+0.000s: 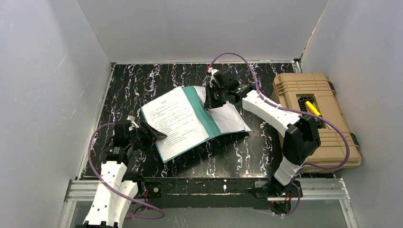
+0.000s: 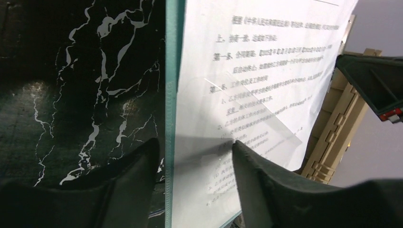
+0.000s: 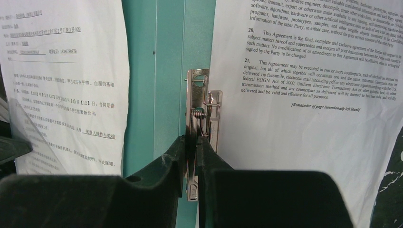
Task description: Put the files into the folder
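The teal folder [image 1: 202, 114] lies open in the middle of the black marbled table. One of the files [image 1: 173, 121] rests on its left half, and another printed sheet [image 1: 228, 118] on its right half. My left gripper [image 1: 154, 134] is at the folder's left edge [image 2: 168, 118]. It is open, its fingers [image 2: 142, 164] astride that edge and the sheet [image 2: 247, 71]. My right gripper [image 3: 192, 140] is shut on the lever of the metal clip [image 3: 199, 104] on the folder's spine [image 3: 157, 71], between the two sheets [image 3: 62, 71].
A tan plastic toolbox [image 1: 313, 114] with a yellow item in its lid recess stands at the right edge of the table, and also shows behind the paper as the toolbox [image 2: 332, 128] in the left wrist view. White walls enclose the table on three sides.
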